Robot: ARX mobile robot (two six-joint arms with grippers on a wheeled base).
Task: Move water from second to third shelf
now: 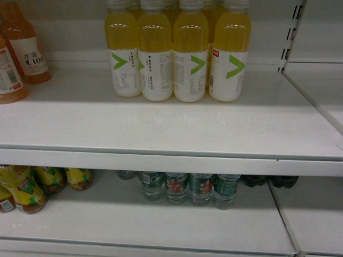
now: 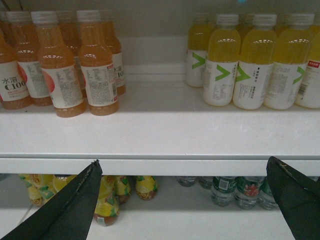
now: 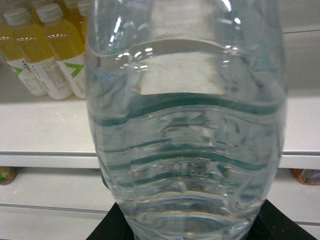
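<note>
A clear ribbed bottle of water [image 3: 185, 125] fills the right wrist view, hanging in front of a white shelf edge. My right gripper [image 3: 192, 226] is shut on its lower part, with black fingers [image 3: 277, 225] showing on both sides. More water bottles with green labels [image 1: 187, 187] [image 2: 240, 190] stand in a row on the lower shelf [image 1: 161, 225]. The upper shelf [image 1: 171, 128] has bare white surface in front. My left gripper [image 2: 184, 161] is open and holds nothing, level with that shelf's front edge. Neither gripper shows in the head view.
Yellow drinks with white labels [image 1: 177, 53] [image 2: 250, 65] [image 3: 45, 55] stand at the back of the upper shelf, with orange bottles [image 1: 21, 53] [image 2: 65, 70] to their left. Yellow-wrapped tea bottles [image 1: 32, 184] [image 2: 110, 200] and dark bottles [image 1: 270, 181] flank the water below. A slotted upright [image 1: 292, 32] divides the bays.
</note>
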